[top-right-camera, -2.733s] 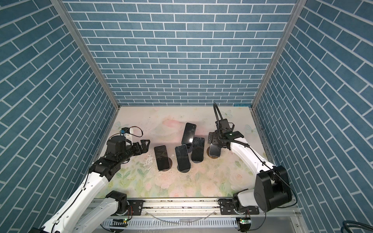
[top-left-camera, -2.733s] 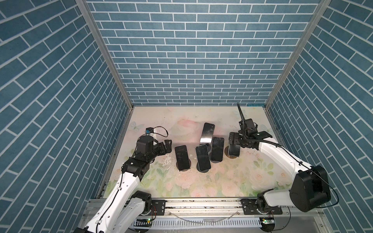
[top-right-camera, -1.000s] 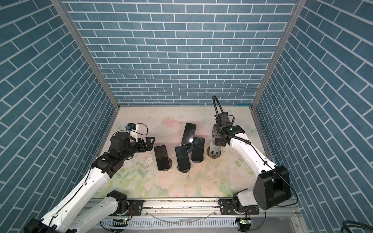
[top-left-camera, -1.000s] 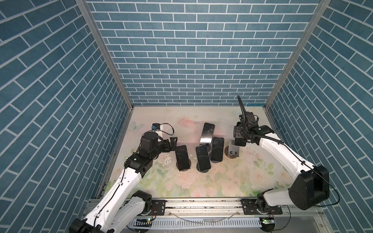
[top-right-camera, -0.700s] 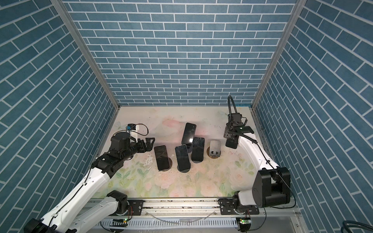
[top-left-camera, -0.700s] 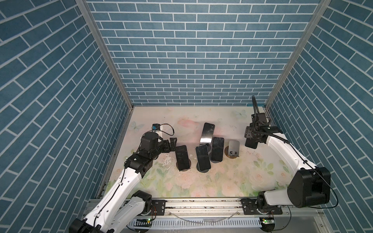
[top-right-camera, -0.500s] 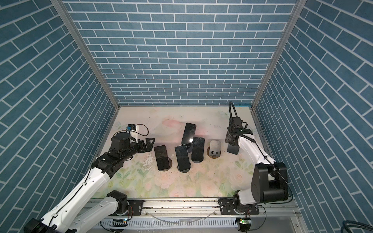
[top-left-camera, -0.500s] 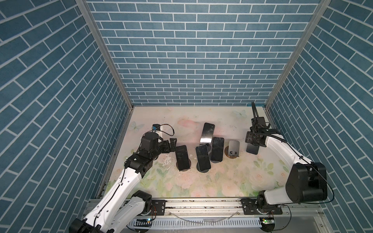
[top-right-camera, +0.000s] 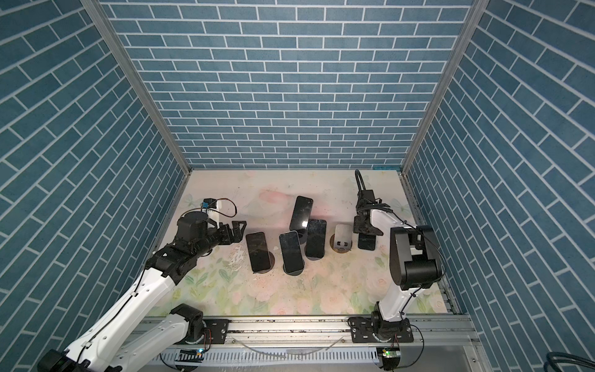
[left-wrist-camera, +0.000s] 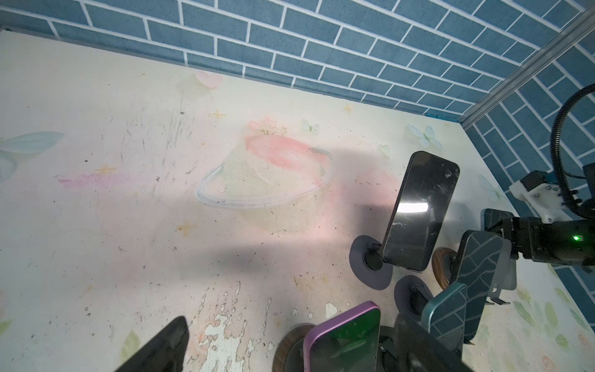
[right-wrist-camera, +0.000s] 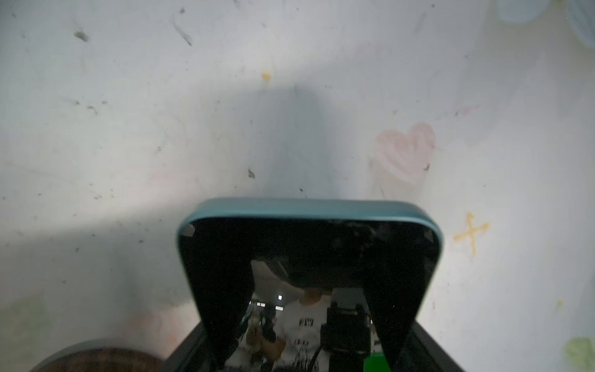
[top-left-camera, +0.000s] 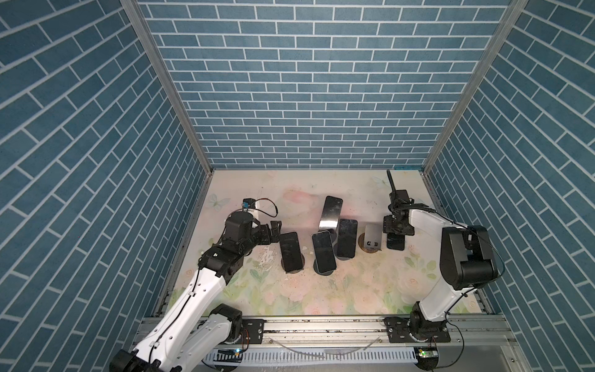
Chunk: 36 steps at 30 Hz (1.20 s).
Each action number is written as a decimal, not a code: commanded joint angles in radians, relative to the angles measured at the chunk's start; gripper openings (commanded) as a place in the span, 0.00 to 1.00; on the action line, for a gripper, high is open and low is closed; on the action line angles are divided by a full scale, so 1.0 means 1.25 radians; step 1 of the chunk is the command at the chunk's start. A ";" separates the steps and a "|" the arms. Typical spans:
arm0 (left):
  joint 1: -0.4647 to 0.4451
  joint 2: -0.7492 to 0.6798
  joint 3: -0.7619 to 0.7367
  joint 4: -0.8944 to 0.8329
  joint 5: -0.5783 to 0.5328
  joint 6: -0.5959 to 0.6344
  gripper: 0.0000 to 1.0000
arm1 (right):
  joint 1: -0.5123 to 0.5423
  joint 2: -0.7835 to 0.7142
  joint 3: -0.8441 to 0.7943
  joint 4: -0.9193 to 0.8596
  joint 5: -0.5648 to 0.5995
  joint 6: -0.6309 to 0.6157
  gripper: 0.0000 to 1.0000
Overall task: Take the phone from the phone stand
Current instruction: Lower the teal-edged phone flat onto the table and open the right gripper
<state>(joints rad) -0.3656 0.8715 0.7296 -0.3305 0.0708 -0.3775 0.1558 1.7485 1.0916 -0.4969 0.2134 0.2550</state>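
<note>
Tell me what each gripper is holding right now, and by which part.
The right gripper clamps the teal-cased phone across its two long edges, near one end. The left gripper is open and holds nothing.

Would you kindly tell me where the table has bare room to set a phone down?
The widest bare patch lies between the back wall and the farthest phone. Another runs between the front rail and the nearest stand. The middle row, from left claw to right claw with its phone, is crowded.

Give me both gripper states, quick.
Left gripper: open, empty.
Right gripper: closed on a phone.
</note>
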 commanded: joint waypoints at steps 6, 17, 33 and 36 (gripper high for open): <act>-0.007 -0.033 0.004 -0.020 -0.027 0.005 1.00 | -0.004 0.094 0.127 -0.013 -0.041 -0.082 0.59; -0.007 -0.041 0.000 -0.026 -0.032 0.004 1.00 | -0.004 0.192 0.212 -0.073 -0.071 -0.089 0.64; -0.007 -0.042 -0.004 -0.021 -0.036 0.003 1.00 | -0.004 0.218 0.235 -0.104 -0.089 -0.094 0.76; -0.007 -0.043 -0.004 -0.021 -0.036 0.002 1.00 | -0.004 0.215 0.235 -0.104 -0.094 -0.096 0.78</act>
<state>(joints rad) -0.3672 0.8303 0.7296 -0.3447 0.0380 -0.3775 0.1513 1.9881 1.3678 -0.5880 0.1070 0.1738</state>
